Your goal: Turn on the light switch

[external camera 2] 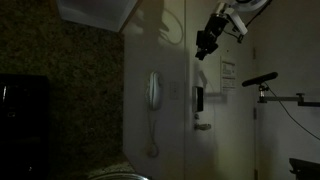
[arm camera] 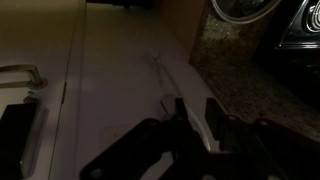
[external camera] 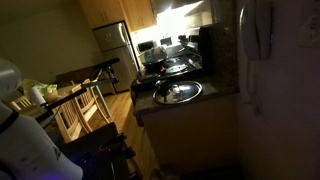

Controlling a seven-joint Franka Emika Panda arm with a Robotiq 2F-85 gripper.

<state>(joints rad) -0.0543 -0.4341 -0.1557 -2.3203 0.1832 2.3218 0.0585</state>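
Note:
The room is dark. The light switch (external camera: 305,38) is a small pale plate on the wall, just beside the white wall phone (external camera: 262,30). In an exterior view my gripper (external camera 2: 208,42) hangs high by the wall, above and to the side of the phone (external camera 2: 153,95) and its dangling cord. I cannot pick out the switch for certain there. In the wrist view the gripper (arm camera: 195,104) is open and empty, looking down along the wall, with the phone handset (arm camera: 176,88) showing between the jaws. The switch is not clear in this view.
A dark rectangular panel (external camera 2: 199,98) and a pale note (external camera 2: 229,72) are on the wall past the phone. A granite counter with a round pan lid (external camera: 178,92) lies below. A fridge (external camera: 115,45), a table and chairs (external camera: 75,105) stand farther off.

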